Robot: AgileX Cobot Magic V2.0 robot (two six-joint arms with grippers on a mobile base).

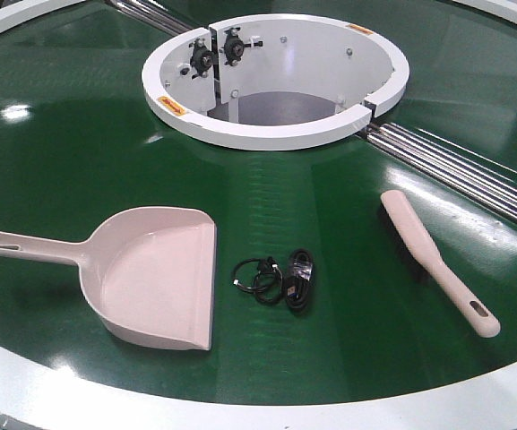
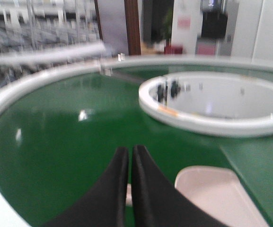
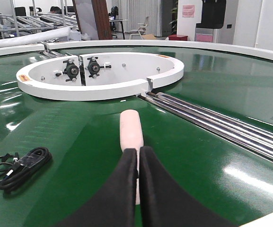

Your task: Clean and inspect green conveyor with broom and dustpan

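Note:
The green conveyor (image 1: 61, 161) fills the front view, and neither arm shows there. The pale pink dustpan (image 1: 155, 278) lies flat at the left, handle pointing left. The slim broom (image 1: 424, 251) lies at the right, handle toward the near rim. In the blurred left wrist view my left gripper (image 2: 130, 147) is shut with nothing in it. It hangs over the belt with the dustpan (image 2: 216, 194) below and to its right. My right gripper (image 3: 138, 149) is also shut and holds nothing. The broom (image 3: 130, 130) lies on the belt below and beyond its tips.
A coiled black cable (image 1: 280, 276) lies between dustpan and broom, and shows again as the cable (image 3: 20, 165) at the left of the right wrist view. The white central hub (image 1: 276, 81) stands behind. Steel rollers (image 1: 473, 175) run from the hub to the right. A white outer rim (image 1: 240, 408) edges the near side.

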